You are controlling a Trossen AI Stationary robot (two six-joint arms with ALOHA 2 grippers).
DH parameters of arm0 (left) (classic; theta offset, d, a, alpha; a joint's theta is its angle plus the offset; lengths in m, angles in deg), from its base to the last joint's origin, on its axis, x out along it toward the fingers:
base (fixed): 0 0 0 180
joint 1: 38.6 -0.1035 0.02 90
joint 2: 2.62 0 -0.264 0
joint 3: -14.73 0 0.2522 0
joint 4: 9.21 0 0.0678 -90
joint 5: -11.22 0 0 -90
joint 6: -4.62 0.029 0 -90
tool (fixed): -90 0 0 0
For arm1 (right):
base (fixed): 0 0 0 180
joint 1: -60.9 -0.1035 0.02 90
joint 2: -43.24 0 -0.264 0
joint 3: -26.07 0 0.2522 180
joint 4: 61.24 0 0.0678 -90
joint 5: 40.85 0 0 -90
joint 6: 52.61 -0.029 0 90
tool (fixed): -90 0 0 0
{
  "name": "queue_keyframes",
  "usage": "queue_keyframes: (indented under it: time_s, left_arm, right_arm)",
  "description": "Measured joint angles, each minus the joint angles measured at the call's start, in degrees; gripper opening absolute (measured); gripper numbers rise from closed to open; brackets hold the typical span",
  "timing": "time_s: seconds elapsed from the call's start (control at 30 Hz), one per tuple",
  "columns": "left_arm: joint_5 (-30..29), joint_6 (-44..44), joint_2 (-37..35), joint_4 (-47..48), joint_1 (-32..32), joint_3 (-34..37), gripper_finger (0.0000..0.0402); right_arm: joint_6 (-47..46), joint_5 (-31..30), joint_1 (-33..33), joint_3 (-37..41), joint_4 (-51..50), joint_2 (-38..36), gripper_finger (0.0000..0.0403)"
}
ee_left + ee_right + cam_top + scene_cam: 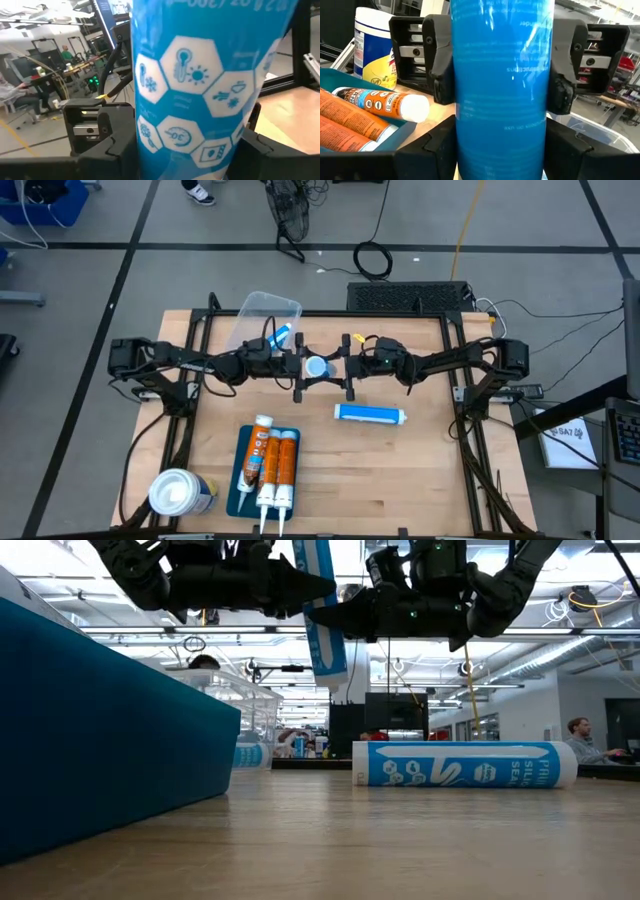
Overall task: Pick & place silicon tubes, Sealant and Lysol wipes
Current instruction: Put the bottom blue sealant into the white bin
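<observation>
A blue tube with white hexagon pictures hangs upright over the table's middle, and both grippers are shut on it. My left gripper comes from the left and my right gripper from the right. A blue-and-white sealant tube lies on its side on the table, right of centre. Three orange tubes lie in a teal tray near the front. The Lysol wipes canister stands upright at the front left. My left gripper pinches the tube's round wall between its two fingers. It comes in level from the table's left, with the fingers across the tube. The tube stands upright, its lower end hanging below the fingers, well clear of the table. My right gripper pinches the same tube's wall between its two fingers, level from the table's right and facing the left gripper. The fingers lie across the upright tube, which is lifted clear of the table.
A clear plastic container with another blue tube in it sits at the far edge, left of centre. Black frame rails run along the table's sides. Bare wood lies between the tray and the lying sealant tube.
</observation>
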State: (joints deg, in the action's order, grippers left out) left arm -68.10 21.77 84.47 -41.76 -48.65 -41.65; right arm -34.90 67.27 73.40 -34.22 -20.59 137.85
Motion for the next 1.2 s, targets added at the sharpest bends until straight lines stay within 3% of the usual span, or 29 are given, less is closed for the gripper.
queue_keyframes:
  time_s: [0.2,0.4,0.6,0.8,0.93,1.07,1.2]
  left_arm:
    - [-4.5,0.3,-4.4,6.0,0.0,0.1,0.0218]
    - [-11.5,3.5,-11.6,16.7,-0.2,0.2,0.0218]
    - [-23.8,6.7,-17.8,24.6,1.3,0.1,0.0218]
    - [-40.6,7.8,-22.4,32.0,2.9,0.1,0.0218]
    - [-51.3,7.9,-24.3,35.7,4.1,0.1,0.0218]
    - [-56.5,7.8,-25.8,38.7,5.4,0.1,0.0218]
    - [-57.2,6.2,-27.4,42.1,6.2,0.1,0.0218]
  right_arm:
    - [-3.2,-1.4,0.0,-0.1,0.1,-0.1,0.024]
    - [-3.3,-8.1,-0.1,0.0,-1.3,-0.1,0.0251]
    - [-3.3,-10.5,-0.2,0.1,-1.6,0.0,0.0253]
    - [-1.7,-11.1,0.3,0.0,-4.5,0.0,0.0253]
    - [-1.5,-15.7,0.9,0.1,-5.8,0.0,0.0253]
    - [-0.2,-18.5,1.4,0.1,-8.4,-0.1,0.0253]
    - [-0.3,-18.1,2.0,0.1,-15.9,-2.1,0.0253]
